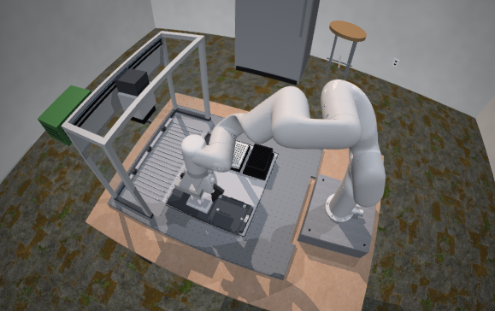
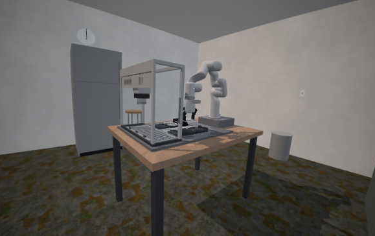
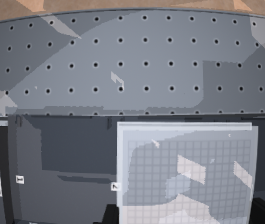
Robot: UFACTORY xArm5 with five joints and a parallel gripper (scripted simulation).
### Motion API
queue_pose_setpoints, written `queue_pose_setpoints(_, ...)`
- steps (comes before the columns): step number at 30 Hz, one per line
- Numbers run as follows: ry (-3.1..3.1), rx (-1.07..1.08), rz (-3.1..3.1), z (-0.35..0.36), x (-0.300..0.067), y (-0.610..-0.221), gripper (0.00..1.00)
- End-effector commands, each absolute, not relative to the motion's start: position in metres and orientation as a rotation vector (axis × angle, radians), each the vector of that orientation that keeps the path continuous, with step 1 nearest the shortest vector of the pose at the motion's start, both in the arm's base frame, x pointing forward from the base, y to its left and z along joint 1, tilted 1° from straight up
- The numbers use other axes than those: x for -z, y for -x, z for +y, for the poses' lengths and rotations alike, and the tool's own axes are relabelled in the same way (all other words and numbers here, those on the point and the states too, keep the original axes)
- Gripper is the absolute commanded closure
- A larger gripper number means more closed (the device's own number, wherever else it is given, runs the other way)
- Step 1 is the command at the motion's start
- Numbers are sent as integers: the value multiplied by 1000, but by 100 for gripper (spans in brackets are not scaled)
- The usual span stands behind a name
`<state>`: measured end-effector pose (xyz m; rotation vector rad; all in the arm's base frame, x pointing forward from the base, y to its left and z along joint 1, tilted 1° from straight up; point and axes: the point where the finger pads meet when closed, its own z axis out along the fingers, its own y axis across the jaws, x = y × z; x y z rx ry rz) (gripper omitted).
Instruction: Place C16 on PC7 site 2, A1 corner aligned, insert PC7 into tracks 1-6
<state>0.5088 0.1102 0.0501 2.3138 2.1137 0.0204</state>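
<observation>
My gripper is shut on C16, a pale 384-well plate. In the wrist view the plate looks level and covers the carrier beyond the site 2 mark; its height above the carrier is hard to tell. PC7 is a dark carrier on the apron, handle end away from the rails. Site 1 is empty; site 3 is mostly hidden. C15 and C51, the black block, stand in their nests. No label on C16 shows.
The grooved rails lie beyond the carrier's far end, inside the instrument's post frame. A dark head hangs above them. The arm hides nest S3 in the top view.
</observation>
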Motion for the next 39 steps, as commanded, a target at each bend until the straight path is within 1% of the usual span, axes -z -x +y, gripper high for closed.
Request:
queue_pose_setpoints(1, -2312, -25, 2113, 110, -45, -510, 100)
queue_pose_setpoints(39, -2313, -25, 2113, 110, 12, -511, 100)
